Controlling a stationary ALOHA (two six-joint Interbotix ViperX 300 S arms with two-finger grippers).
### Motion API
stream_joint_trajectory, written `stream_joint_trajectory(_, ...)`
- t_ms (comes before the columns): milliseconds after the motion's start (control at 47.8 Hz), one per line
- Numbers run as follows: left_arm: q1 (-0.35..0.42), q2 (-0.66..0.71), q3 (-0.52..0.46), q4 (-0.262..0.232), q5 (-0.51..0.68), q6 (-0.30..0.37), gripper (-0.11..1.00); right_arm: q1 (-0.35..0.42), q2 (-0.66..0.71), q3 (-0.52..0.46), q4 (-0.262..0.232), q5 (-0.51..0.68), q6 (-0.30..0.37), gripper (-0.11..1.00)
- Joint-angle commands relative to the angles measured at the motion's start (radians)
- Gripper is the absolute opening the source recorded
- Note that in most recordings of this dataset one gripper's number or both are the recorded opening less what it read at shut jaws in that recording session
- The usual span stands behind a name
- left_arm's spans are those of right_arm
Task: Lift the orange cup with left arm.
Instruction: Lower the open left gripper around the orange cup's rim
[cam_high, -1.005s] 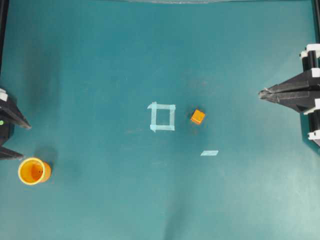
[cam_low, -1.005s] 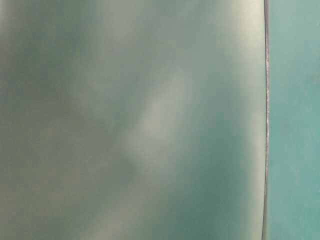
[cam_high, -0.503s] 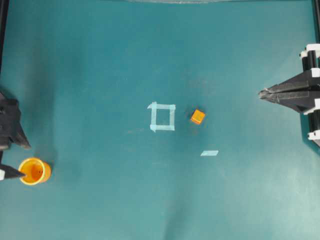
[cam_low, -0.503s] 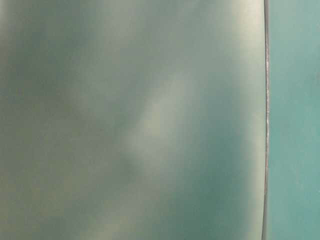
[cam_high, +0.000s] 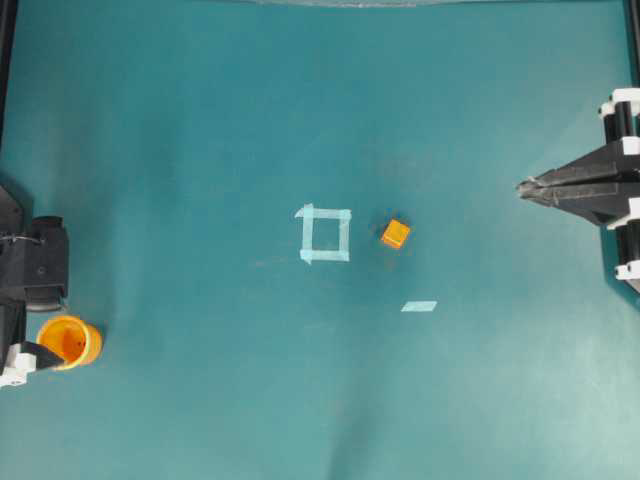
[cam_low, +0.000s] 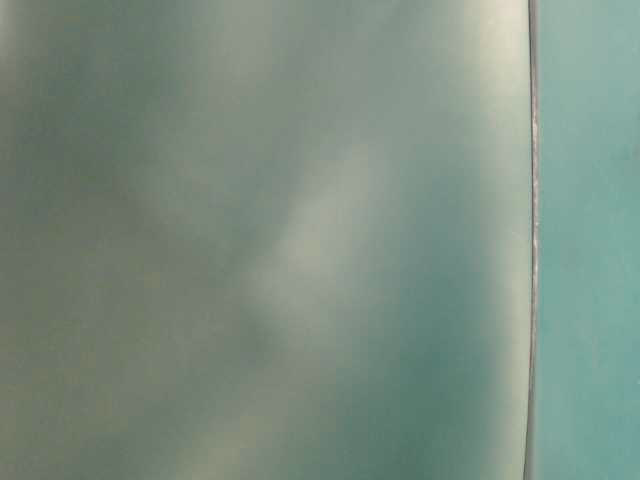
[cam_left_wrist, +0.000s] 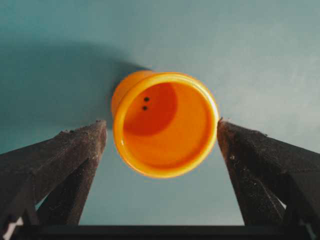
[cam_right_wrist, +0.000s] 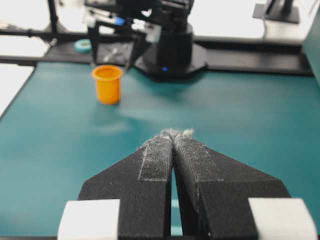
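Jaws of the left gripper (cam_left_wrist: 162, 150) stood wide apart, one finger on each side of the cup (cam_left_wrist: 165, 122), neither pressing it. The cup stood upright and empty at the table's (cam_high: 200, 120) left edge. It looked light, stiff, smooth and probably slippery; a hold across the wall just below the rim would suit. Nothing blocked the approach. The cube (cam_high: 395, 233) and tape square (cam_high: 325, 234) lay well apart, mid-table. The right gripper (cam_right_wrist: 173, 137) was closed and empty.
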Motion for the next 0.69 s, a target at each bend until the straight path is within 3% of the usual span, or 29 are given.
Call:
stream_joint_trajectory(0,-0.003,0.003,-0.028,0.003,-0.017,-0.012,0.88,0.002,0.008,-0.026,0.0,-0.003,0.0,0.0)
stream_joint_trajectory(670,-0.003,0.067,-0.025,0.009,-0.063,-0.081,0.88,0.0,0.026,-0.021,-0.003,-0.003,0.0,0.0)
